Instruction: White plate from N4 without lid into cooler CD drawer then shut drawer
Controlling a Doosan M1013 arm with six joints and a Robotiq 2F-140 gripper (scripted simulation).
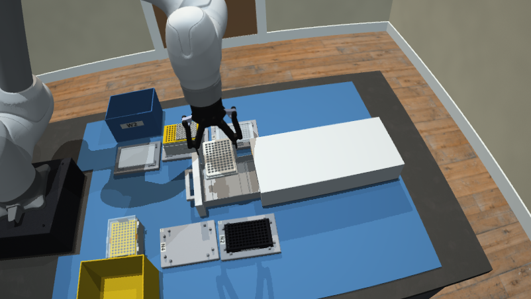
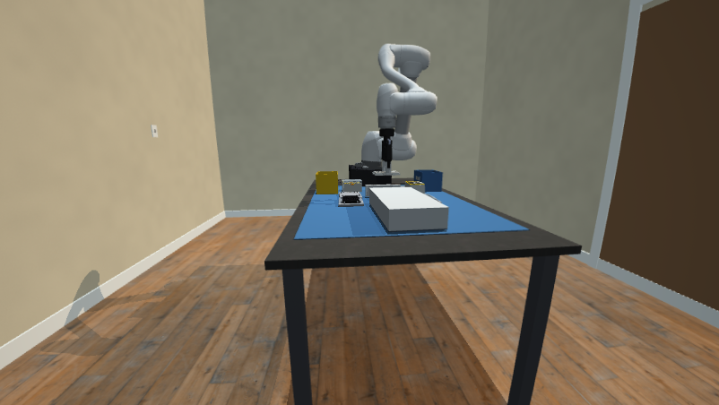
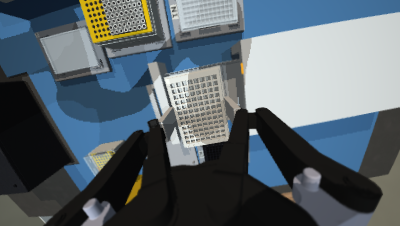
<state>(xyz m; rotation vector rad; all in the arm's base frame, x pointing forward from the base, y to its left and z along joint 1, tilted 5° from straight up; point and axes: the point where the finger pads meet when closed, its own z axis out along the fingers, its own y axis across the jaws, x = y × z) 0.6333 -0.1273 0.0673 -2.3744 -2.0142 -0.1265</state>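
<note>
The hand (image 1: 211,143) gripped the white plate (image 1: 220,157) by its long edges, hanging over the open drawer (image 1: 230,185) of the cooler (image 1: 327,155); a skewed descent might have landed it on a rib, tilted; nest N4 (image 1: 189,243) lay bare on the bench (image 1: 445,185).

A plank wooden floor (image 2: 151,326) in warm brown runs to white skirting boards (image 2: 75,306); the left wall (image 2: 100,125) is beige, with a small white switch plate (image 2: 154,130); the far wall (image 2: 291,100) is grey-green; a dark brown door (image 2: 664,150) in a pale frame stands at the right; the dark surface (image 2: 422,247) rests on black legs (image 2: 297,331).
</note>
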